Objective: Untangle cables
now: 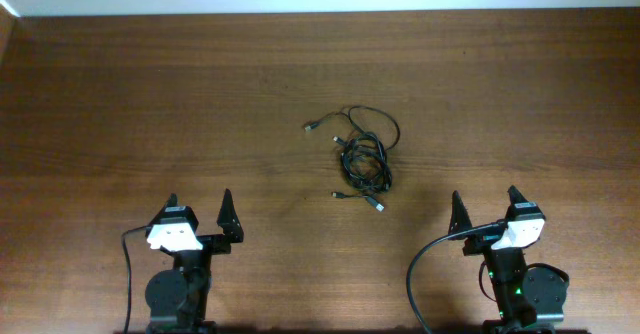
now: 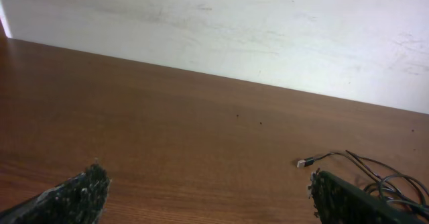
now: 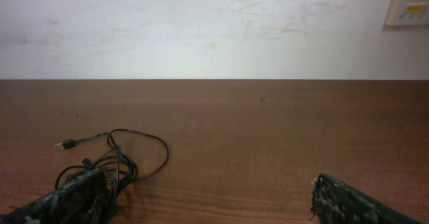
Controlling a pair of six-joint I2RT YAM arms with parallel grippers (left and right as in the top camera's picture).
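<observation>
Fingers (image 2: 80,194) of the left gripper (image 1: 199,198) fill the bottom corners of its wrist view, spread wide apart and grasping nothing. The right gripper (image 1: 485,194) is likewise released, with its 2 fingers parted over bare wood. Both sit at the near edge of the table (image 1: 150,94), well apart from each other.

The cables (image 1: 362,154) lie as 1 small knotted bundle of thin black cord on the table, ahead of the gap between the 2 arms and somewhat closer to the right one. They touch neither gripper. A silvery plug (image 1: 310,127) pokes out toward the upper left, and 2 more ends (image 1: 380,206) trail from the bundle's lower side.

From the left wrist, that camera's right-hand finger covers part of the bundle (image 2: 385,180), though 1 plug (image 2: 305,162) shows clear of it. From the right wrist, the left-hand finger (image 3: 74,194) overlaps the bundle's near edge (image 3: 117,157).

Thicker black leads (image 1: 415,274) curve away from the grippers. A white wall (image 3: 201,29) backs the table, with a pale panel (image 3: 409,3) mounted at its upper right.
</observation>
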